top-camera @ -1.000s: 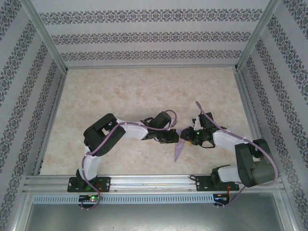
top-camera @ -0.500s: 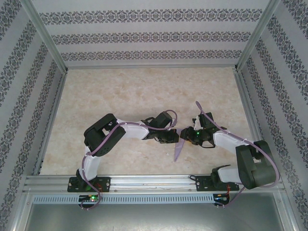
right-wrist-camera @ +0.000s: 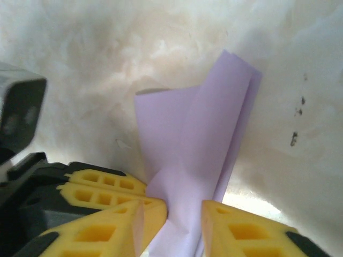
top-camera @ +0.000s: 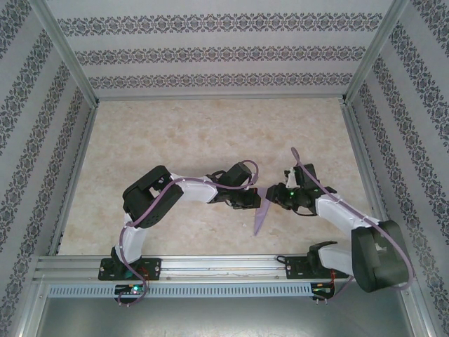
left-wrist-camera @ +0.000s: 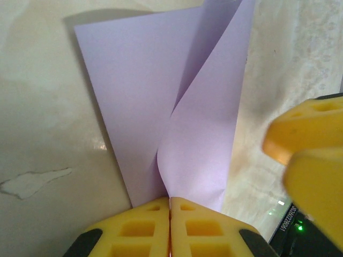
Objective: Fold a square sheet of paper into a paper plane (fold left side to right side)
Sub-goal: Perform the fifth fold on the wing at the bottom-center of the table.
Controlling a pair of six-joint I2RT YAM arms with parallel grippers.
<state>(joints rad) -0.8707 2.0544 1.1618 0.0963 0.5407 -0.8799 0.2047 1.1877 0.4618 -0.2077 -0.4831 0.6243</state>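
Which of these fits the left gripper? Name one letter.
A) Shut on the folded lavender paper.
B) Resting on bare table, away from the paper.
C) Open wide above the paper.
A: in the left wrist view the left gripper has its yellow fingers pressed together, with the folded lavender paper coming out from between them.

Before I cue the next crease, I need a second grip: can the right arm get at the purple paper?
Likely yes. The right fingers stand apart with an end of the purple paper between them; the left fingers, shut on it alongside, leave that gap free.
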